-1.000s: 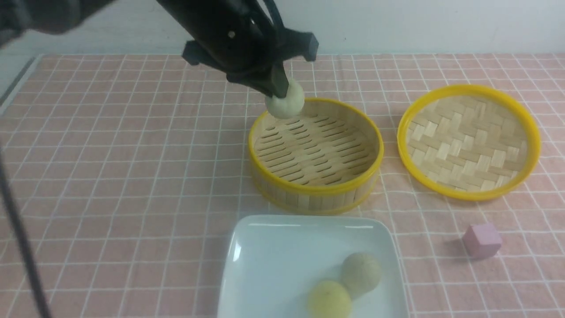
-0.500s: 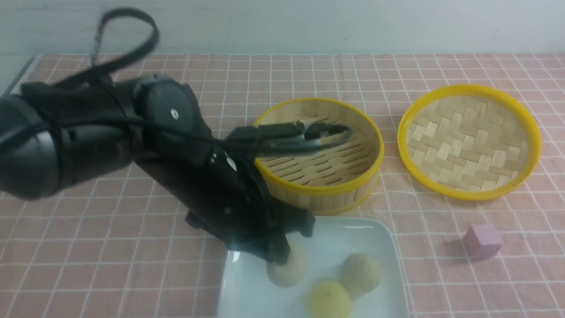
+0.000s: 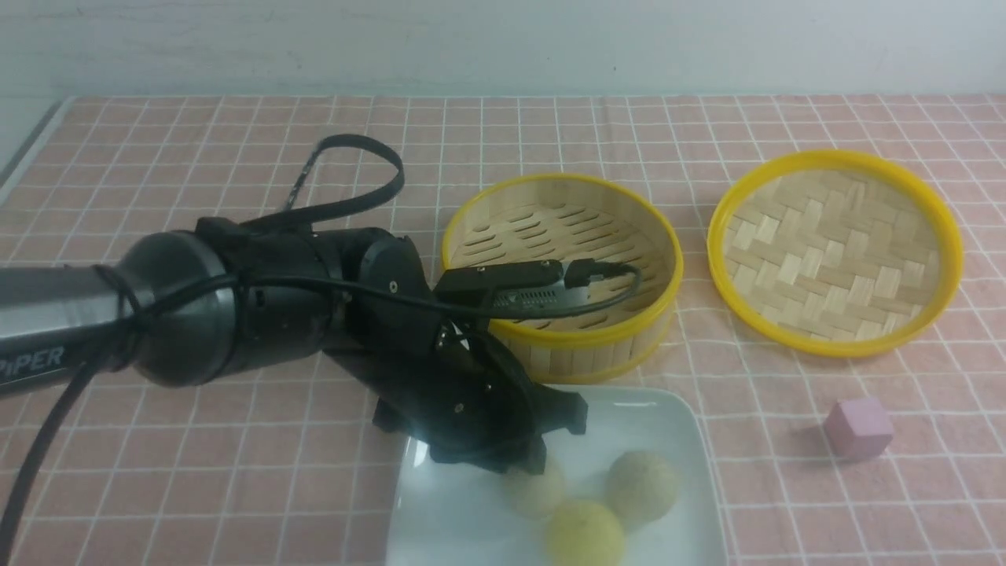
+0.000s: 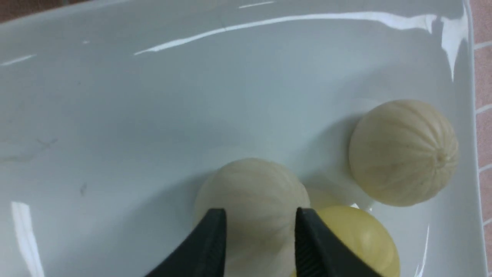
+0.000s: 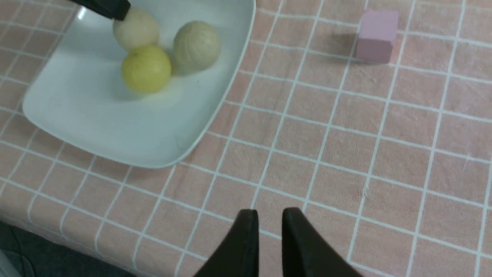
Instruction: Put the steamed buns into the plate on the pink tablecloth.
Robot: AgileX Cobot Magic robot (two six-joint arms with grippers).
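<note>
The white plate (image 3: 464, 511) lies on the pink tablecloth (image 3: 196, 173) at the front centre. In it are a greenish-beige bun (image 3: 643, 486), a yellow bun (image 3: 585, 534) and a pale cream bun (image 3: 538, 495), close together. My left gripper (image 3: 525, 468) reaches down into the plate. In the left wrist view its fingers (image 4: 215, 231) stand on both sides of the cream bun (image 4: 251, 192), which rests on the plate (image 4: 115, 115) beside the yellow bun (image 4: 357, 234). My right gripper (image 5: 270, 213) is shut and empty above the cloth, near the front edge.
An empty bamboo steamer (image 3: 562, 339) stands behind the plate, with my left arm's camera cable over its front rim. Its woven lid (image 3: 835, 251) lies at the right. A small pink cube (image 3: 858, 427) sits right of the plate. The table's front edge (image 5: 57, 246) is near.
My left arm carried the cream bun from above the steamer down into the plate, then lowered it beside the other two buns. The lid and cube on the right have not moved.
</note>
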